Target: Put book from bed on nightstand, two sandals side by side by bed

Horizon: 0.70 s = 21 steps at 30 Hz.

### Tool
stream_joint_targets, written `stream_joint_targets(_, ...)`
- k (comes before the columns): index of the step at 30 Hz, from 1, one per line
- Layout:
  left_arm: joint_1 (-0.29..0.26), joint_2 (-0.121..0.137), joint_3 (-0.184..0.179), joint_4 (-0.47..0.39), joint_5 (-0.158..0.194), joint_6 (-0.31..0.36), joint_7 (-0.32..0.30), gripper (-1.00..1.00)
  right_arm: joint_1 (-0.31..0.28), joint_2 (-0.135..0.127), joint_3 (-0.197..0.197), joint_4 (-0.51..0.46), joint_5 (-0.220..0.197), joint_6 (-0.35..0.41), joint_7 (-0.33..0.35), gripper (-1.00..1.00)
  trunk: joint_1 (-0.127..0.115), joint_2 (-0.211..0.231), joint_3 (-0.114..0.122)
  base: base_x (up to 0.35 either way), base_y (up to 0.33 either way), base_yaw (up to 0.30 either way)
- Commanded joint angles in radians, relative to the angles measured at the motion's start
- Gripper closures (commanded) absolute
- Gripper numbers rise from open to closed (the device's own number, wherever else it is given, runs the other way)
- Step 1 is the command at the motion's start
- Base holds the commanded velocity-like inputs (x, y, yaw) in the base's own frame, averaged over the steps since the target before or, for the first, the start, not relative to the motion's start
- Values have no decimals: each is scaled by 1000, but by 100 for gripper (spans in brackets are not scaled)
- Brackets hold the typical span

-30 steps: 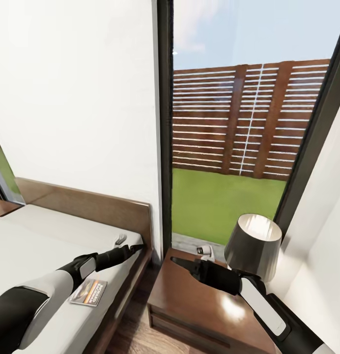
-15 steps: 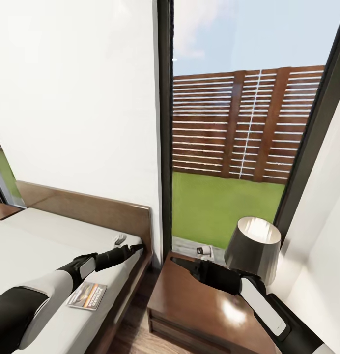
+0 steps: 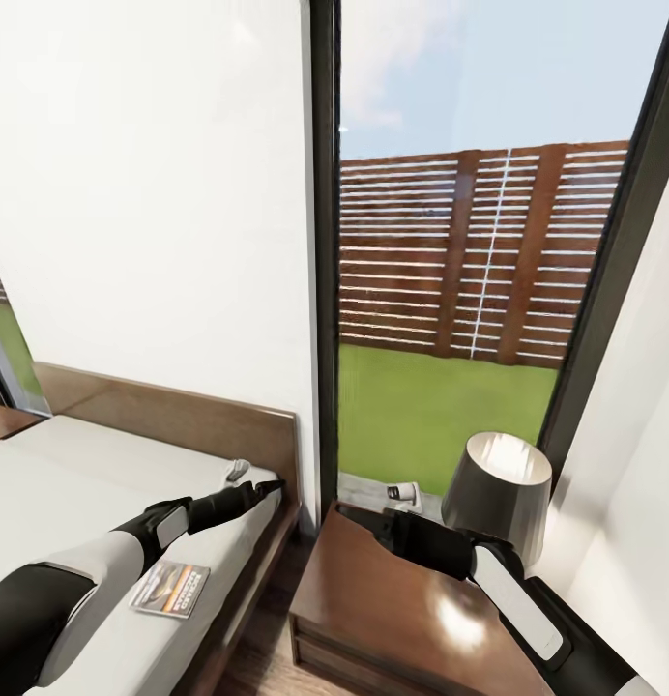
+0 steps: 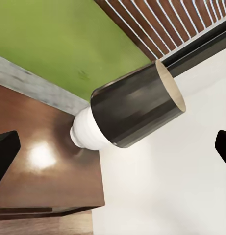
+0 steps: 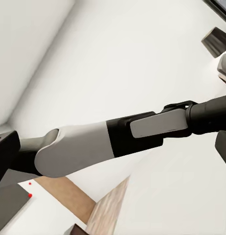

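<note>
On the bed: the book (image 3: 170, 589) lies flat on the pale mattress, close to the side edge that faces the nightstand, cover up.
Bed (image 3: 93, 464): low, dark wooden frame, headboard against the white wall; it stands just beside the nightstand with a narrow strip of plank floor between them.
Nightstand (image 3: 373, 604): glossy reddish-brown top, set in front of the tall window, to the right of the bed.
Lamp (image 3: 497, 488): dark shade on a white base, standing at the nightstand's back corner; the left wrist view also shows the lamp (image 4: 135, 105) on the polished top.
Left gripper (image 3: 267, 486): hangs over the mattress near the headboard, beyond the book; its fingertips show at opposite edges of the left wrist view, so the claw is spread wide and holds nothing.
Right gripper (image 3: 349, 512): reaches over the nightstand's top near the bed-side edge; dark finger parts show at opposite edges of its own camera's picture, so its claw is spread and empty.
Window: dark frame, lawn and a slatted brown fence behind the nightstand.
</note>
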<state>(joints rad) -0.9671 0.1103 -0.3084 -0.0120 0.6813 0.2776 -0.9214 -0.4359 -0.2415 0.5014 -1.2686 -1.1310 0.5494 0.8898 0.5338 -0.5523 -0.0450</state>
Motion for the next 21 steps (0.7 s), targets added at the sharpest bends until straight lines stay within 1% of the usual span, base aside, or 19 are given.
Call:
stream_joint_targets(1, -1, 0, -8, 0, 11, 9, -2, -100, -1, -1, 2, 0, -10, 7, -2, -100, 1, -2, 0, 0, 0, 0)
stream_joint_targets(21, -1, 0, -8, 0, 11, 9, -2, -100, -1, -1, 2, 0, -9, 7, -2, -100, 1, -2, 32, 0, 0, 0)
